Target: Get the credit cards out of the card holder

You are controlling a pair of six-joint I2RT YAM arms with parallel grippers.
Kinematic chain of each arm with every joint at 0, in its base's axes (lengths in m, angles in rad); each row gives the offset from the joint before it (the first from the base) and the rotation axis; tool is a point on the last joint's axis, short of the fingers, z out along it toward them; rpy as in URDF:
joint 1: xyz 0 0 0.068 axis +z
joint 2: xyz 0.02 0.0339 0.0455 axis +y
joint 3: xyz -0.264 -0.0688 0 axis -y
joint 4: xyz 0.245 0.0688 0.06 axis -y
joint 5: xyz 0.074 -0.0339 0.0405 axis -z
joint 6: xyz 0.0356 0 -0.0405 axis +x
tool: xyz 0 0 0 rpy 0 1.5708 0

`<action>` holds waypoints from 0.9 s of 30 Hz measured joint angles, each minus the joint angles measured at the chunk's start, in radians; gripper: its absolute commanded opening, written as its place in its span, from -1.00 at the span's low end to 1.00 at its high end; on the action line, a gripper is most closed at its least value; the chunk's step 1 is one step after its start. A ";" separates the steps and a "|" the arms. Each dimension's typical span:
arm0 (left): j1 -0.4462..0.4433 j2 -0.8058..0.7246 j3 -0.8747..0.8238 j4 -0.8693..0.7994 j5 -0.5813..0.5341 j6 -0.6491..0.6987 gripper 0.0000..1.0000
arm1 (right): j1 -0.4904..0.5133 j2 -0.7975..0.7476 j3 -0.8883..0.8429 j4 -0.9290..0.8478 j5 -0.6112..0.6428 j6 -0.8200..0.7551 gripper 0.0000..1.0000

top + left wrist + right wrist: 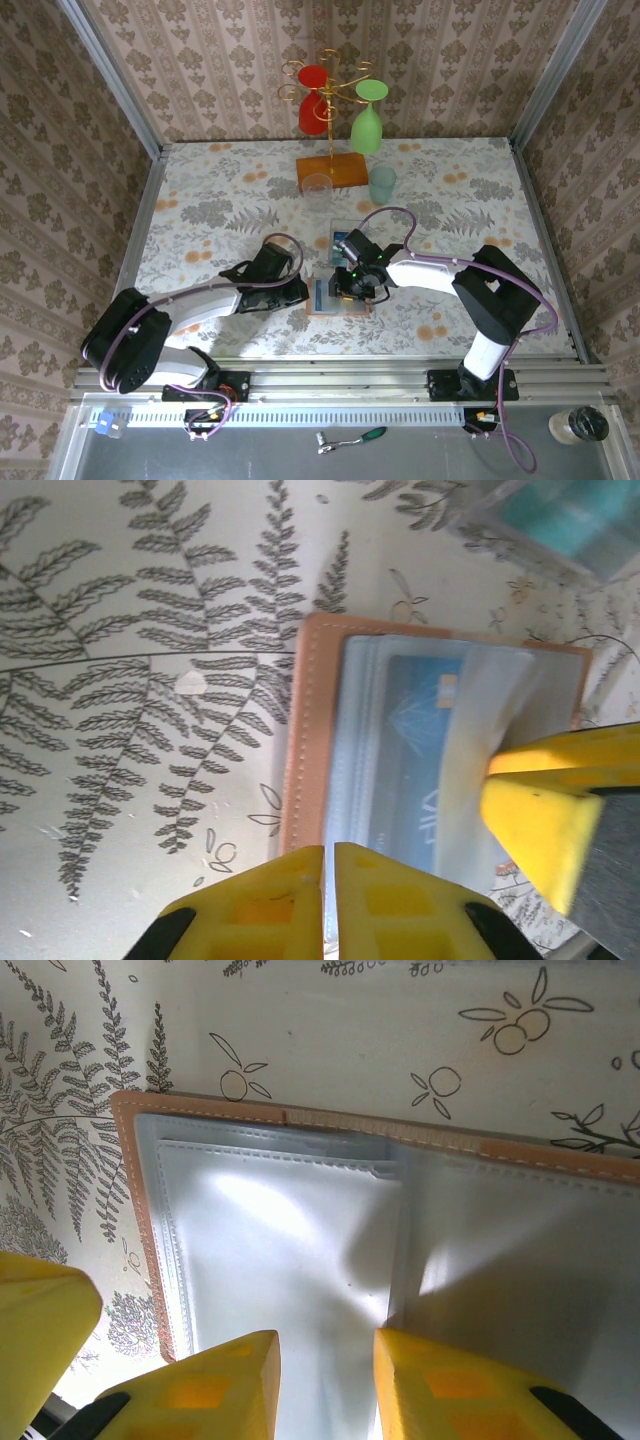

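Location: the card holder (305, 730) lies open and flat on the table (120, 780), near the middle and between the two hands.
Credit card: a blue card (425, 750) is seated under a clear pocket on the holder's inner face.
Risk, holder shift: the holder is not seen to be clamped. A pull on the card could drag it across the table or fold it shut.
Risk, pocket film: the clear film could be pinched with the card, or in place of it, and the card left seated.
Risk, collision: both hands are crowded over one small holder, so a finger clash is possible.
Left hand (328, 900): placed at the holder's left edge. The fingers are almost pressed together, with a hairline slit left. Whether anything thin is nipped cannot be told.
Right hand (325, 1345): partly spread over the glaring pocket beside the fold. Nothing is seen between the fingers.
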 measured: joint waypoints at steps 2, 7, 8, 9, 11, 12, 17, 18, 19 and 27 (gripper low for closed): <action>0.000 0.000 0.002 0.012 0.010 0.000 -0.63 | 0.000 0.000 0.000 0.000 0.000 0.000 -0.39; 0.000 0.034 0.003 0.076 0.046 -0.007 -0.53 | 0.000 0.000 0.000 0.001 0.000 0.000 -0.40; 0.000 0.048 0.003 0.092 0.055 -0.011 -0.51 | 0.000 0.000 0.000 0.001 0.000 0.000 -0.40; 0.000 0.062 0.003 0.109 0.063 -0.015 -0.49 | 0.000 0.000 0.000 0.002 0.000 0.000 -0.40; 0.000 0.086 0.003 0.138 0.077 -0.020 -0.48 | 0.000 0.000 -0.001 0.002 0.000 0.000 -0.40; -0.001 0.097 0.003 0.153 0.083 -0.024 -0.47 | 0.000 0.000 -0.002 0.002 0.000 0.000 -0.40; -0.005 0.137 0.006 0.201 0.103 -0.035 -0.47 | 0.000 0.000 -0.008 0.004 0.000 0.000 -0.41; -0.005 0.141 0.006 0.209 0.105 -0.039 -0.47 | 0.000 0.000 -0.010 0.005 0.000 0.000 -0.41; -0.006 0.143 0.006 0.216 0.105 -0.040 -0.47 | -0.001 0.000 -0.012 0.004 0.000 0.000 -0.41; -0.009 0.157 0.012 0.259 0.116 -0.054 -0.50 | -0.001 0.000 -0.013 0.005 0.000 0.000 -0.41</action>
